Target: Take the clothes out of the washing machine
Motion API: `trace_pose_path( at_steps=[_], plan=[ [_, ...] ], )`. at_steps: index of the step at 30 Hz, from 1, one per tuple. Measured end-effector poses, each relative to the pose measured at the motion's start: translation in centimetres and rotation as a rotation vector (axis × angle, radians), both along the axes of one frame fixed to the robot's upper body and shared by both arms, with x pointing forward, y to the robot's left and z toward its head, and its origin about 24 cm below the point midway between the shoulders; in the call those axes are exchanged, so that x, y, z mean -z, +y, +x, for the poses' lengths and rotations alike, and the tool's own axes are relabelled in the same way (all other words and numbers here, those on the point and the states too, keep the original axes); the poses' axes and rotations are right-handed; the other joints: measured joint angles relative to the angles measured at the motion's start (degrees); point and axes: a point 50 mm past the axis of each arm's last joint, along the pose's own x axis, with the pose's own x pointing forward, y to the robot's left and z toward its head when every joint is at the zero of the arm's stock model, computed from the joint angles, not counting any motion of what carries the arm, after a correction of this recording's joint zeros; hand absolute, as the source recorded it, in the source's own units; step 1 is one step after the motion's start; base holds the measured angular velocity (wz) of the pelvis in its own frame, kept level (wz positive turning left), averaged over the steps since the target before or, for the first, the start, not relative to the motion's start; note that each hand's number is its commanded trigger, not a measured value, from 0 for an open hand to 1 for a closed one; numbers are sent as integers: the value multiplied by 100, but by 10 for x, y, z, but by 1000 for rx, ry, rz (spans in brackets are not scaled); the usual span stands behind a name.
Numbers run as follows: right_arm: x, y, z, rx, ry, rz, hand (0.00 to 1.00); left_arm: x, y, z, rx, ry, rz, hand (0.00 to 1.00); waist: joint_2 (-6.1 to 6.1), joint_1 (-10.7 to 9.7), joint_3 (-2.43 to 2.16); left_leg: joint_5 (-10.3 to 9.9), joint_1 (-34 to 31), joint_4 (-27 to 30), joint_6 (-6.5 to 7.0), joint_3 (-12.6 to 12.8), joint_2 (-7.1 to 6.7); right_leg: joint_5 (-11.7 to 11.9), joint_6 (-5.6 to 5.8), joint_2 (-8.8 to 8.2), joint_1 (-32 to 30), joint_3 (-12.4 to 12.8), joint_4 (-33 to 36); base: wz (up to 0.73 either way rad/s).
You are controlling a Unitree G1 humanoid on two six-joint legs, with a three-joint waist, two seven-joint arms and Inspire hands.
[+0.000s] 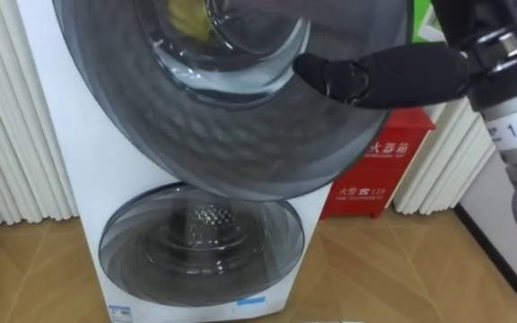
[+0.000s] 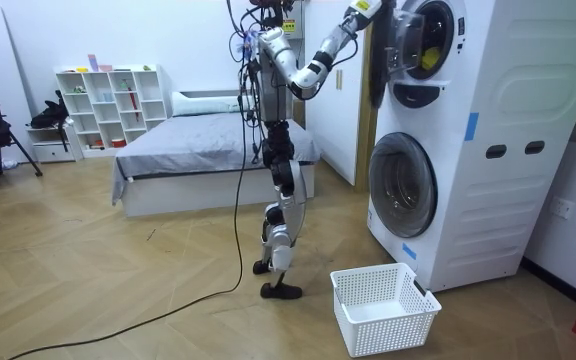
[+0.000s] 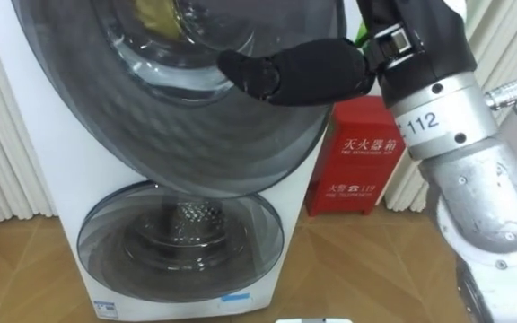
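One arm was up: right hand (image 1: 380,76) lay, fingers straight and together, against the open upper door (image 1: 240,152) of the washing machine (image 1: 70,135); yellow clothes (image 1: 187,18) sat beyond, inside the top drum.

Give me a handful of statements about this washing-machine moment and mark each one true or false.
1. The right hand is up at the upper door. True.
2. The lower door stands open. False: it is shut.
3. A white basket sits on the floor in front of the washing machine. True.
4. The box beside the washing machine is blue. False: the box is red.
5. A yellow item lies inside the upper drum. True.
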Motion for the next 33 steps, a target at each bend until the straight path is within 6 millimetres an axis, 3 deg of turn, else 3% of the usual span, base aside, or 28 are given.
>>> trace_pose_path(
  at_steps=[3, 5, 10, 21, 25, 27, 29, 33],
  plan=[
    [0, 3, -2, -67, 8, 9, 0, 0, 0, 0, 0, 1, -1, 0, 4, 37, 12, 1, 43, -9, -2, 10, 9, 3, -5, 12, 24, 2, -1, -1],
    [0, 6, -3, -124, 25, 10, 0, 1, -1, 0, 0, 6, -4, 0, 18, 54, 56, 2, 97, -16, -6, 19, 19, 4, -7, 21, 81, 4, -7, 0],
    [10, 13, -4, -224, 37, 65, 0, 3, -5, 5, 45, 20, -13, 0, 73, 196, 91, -12, 54, -29, -25, 59, 27, 14, -24, 28, 70, 12, -41, 0],
    [40, 26, -5, -550, 144, 389, 0, 6, -10, -3, 79, 76, -22, 0, 232, 491, 93, -32, 92, 9, -50, -17, 58, 48, -31, 57, 189, -40, -99, 2],
    [77, 34, 2, -622, 312, 482, 0, 8, -14, -1, 115, 100, -21, 0, 407, 649, 102, -46, 87, 11, -55, -32, 62, 55, -37, 60, 192, -31, -79, 0],
    [82, 40, -2, -664, 336, 506, 0, 9, -19, -3, 131, 108, -26, 0, 518, 638, 93, -46, 81, 16, -55, -30, 57, 57, -41, 60, 180, -16, -82, 0],
    [83, 46, -4, -708, 345, 498, 0, 9, -19, 0, 135, 102, -24, 0, 549, 649, 86, -35, 78, 9, -69, -28, 27, 51, -50, 68, 175, -14, -96, 0],
    [85, 49, -5, -754, 352, 500, 0, 9, -21, 2, 144, 100, -29, 0, 484, 644, 89, -24, 78, 43, -80, -31, 29, 49, -55, 73, 170, -12, -100, 0]
  ],
)
